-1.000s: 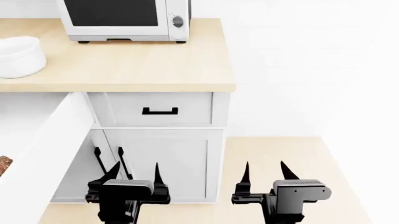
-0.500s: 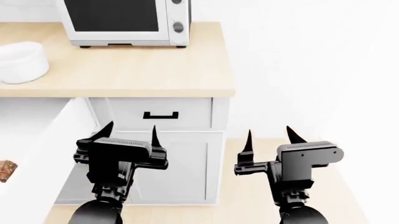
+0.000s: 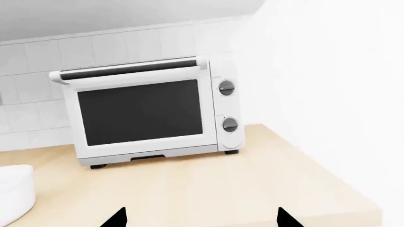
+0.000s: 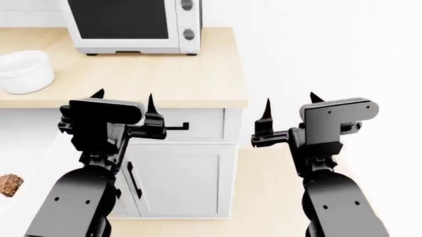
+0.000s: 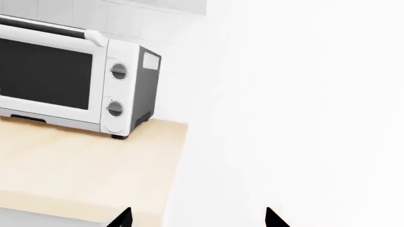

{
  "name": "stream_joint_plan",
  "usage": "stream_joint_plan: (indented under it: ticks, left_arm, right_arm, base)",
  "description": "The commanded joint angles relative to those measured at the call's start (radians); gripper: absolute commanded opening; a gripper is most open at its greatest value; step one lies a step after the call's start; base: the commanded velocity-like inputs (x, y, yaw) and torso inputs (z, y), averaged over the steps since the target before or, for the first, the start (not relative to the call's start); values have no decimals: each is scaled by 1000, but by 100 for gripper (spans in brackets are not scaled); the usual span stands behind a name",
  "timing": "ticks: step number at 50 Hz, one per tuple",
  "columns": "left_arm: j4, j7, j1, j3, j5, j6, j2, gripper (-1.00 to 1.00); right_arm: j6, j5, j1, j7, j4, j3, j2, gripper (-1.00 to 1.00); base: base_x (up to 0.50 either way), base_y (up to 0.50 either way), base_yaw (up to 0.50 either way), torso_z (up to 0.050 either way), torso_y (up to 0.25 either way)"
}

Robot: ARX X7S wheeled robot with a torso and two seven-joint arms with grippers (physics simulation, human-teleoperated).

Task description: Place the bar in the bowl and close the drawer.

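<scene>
At about 8 o'clock in the head view, the brown lumpy bar [image 4: 10, 184] lies on the white inside of the open drawer [image 4: 39, 163], which runs off the frame's left edge. The bar shows in neither wrist view.

At 10 o'clock the white bowl [image 4: 25, 72] stands on the pale wood tabletop [image 4: 165, 74], near its front edge; its rim also shows in the left wrist view [image 3: 14, 194]. Behind it, toward 11 to 12 o'clock, a white toaster oven [image 4: 132, 24] with a dark glass door and two knobs sits at the back of the tabletop, well apart from the bowl; the left wrist view [image 3: 148, 113] shows it squarely from the front, and the right wrist view [image 5: 69, 85] shows its knob side at an angle.

The left gripper [image 4: 124, 102] hangs in front of the cabinet just below the tabletop's edge, its fingers [image 4: 150, 104] spread and holding nothing. Just to its right, the short black handle [image 4: 177, 127] of a narrow drawer front shows partly behind it, with a white cabinet door [image 4: 181, 177] below.

At 3 o'clock the right gripper [image 4: 290, 104] hangs past the tabletop's right end, in front of the white wall and pale floor [image 4: 264, 182], fingers likewise spread and empty.
</scene>
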Motion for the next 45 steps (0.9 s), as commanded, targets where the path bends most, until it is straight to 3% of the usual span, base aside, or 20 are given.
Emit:
stream_joint_plan:
  ticks: [1,18,45]
  left_arm:
    - [38,-1,-66,-36,-28,-84,-16,100]
    - [62,-2,-116,-40,-45,-143,-39,100]
    - [142,-22,-108,-35,-43,-170,-79,100]
  right_arm:
    - [124,12,100,-6,-55,2,11,100]
    - [192,43,147,-22,-116,36,39,100]
    - [258,71,144,-23,-195,41,55,100]
  base:
    - [0,0,0,50,31]
    - [0,16,0,50,28]
    - [0,351,0,0,0]
